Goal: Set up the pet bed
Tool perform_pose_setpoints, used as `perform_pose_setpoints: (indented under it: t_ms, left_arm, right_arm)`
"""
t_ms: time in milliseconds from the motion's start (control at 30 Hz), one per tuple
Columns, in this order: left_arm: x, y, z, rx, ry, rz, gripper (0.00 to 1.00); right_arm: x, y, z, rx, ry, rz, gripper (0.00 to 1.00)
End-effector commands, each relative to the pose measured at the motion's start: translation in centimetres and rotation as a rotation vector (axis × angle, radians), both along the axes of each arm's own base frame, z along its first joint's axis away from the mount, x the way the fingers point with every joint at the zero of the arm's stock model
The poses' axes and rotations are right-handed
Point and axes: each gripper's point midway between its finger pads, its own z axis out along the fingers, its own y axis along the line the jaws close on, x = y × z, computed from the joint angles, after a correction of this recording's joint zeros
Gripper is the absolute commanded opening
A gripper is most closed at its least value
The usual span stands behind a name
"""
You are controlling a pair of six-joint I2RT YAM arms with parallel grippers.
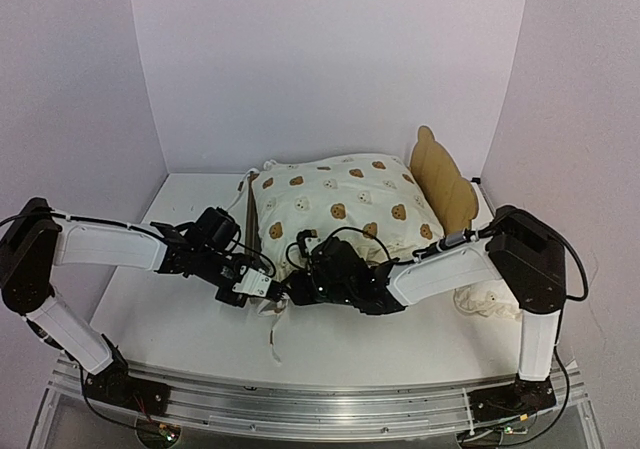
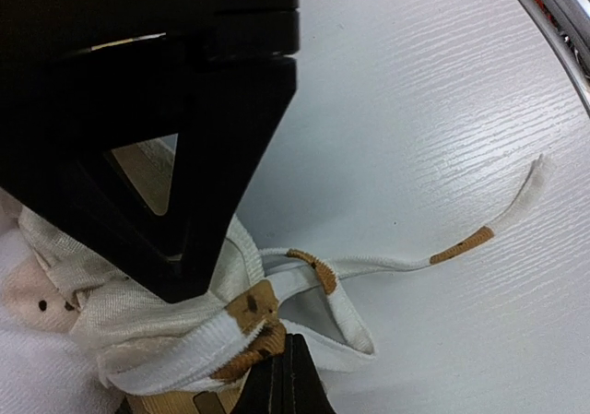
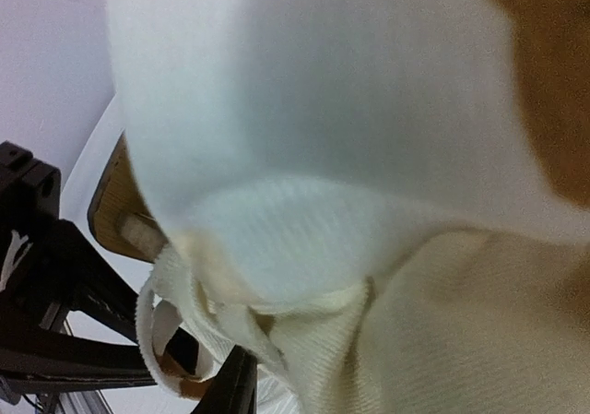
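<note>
Watching pet bed point(image 1: 441, 177): lies under the bear-print cushion point(image 1: 345, 204).
Left gripper point(image 1: 250, 287): at bed's near-left corner, I see it clenched on cushion tie point(image 2: 387, 266).
Right gripper point(image 1: 300, 287): same corner; grip, I cannot tell.

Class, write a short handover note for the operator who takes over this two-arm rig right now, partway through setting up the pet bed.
Left gripper: looks closed on a cushion tie by the frame's near-left corner.
Right gripper: pressed against the cushion next to the left one. Its camera is blocked, so the jaws cannot be judged.
Pet bed: mid-table, headboard to the right, cushion lying on it.
Pillow: on the table under the right arm.
Done: cushion on the bed.
Left: the tie is looped but not clearly fastened, and the pillow is not yet on the bed.
</note>
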Motion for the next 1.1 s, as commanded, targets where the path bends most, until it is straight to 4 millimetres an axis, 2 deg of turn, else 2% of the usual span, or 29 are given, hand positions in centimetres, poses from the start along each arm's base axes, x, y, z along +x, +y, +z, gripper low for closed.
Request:
perform_pose_setpoints:
  t_ms: [0,133,300,367,467,533,667,767,867,1067]
  left_arm:
    - [-0.5,-0.5,-0.1,-0.018,-0.065,-0.080,0.00]
    - [-0.2,-0.7,-0.4,-0.021,-0.105,-0.098,0.00]
    - [3.2,-1.3,-0.6,-0.026,-0.106,0.067,0.00]
    - [3.5,-1.0,-0.6,-0.026,-0.091,0.092,0.00]
    - [3.6,-0.6,-0.8,-0.024,-0.094,0.097,0.00]
    - [4.9,-0.3,-0.9,-0.014,-0.116,0.139,0.00]
    - [6.5,0.2,0.3,-0.029,-0.121,0.213,0.00]
    - [6.1,0.7,1.4,-0.046,-0.055,0.256,0.00]
    - [4.9,1.7,1.6,-0.050,0.049,0.289,0.00]
    - [2.3,3.6,0.4,0.029,0.325,0.441,0.00]
  right_arm:
    - [2.7,-2.6,0.2,0.015,-0.035,-0.220,0.22]
    - [2.8,-3.4,0.2,0.006,-0.042,-0.235,0.22]
    - [1.5,-3.1,0.9,0.011,-0.037,-0.139,0.25]
    - [0.8,-3.1,1.2,0.012,-0.044,-0.091,0.26]
    - [-0.1,-3.7,2.1,0.009,-0.068,-0.040,0.28]
    - [-0.8,-3.9,3.1,0.021,-0.082,-0.001,0.28]
    - [-2.3,-2.8,4.9,0.074,-0.077,0.103,0.27]
    - [-2.3,-1.4,6.5,0.139,-0.068,0.128,0.27]
    - [-2.2,0.5,7.1,0.170,-0.063,0.154,0.28]
    - [-2.0,3.1,7.0,0.220,-0.111,0.196,0.27]
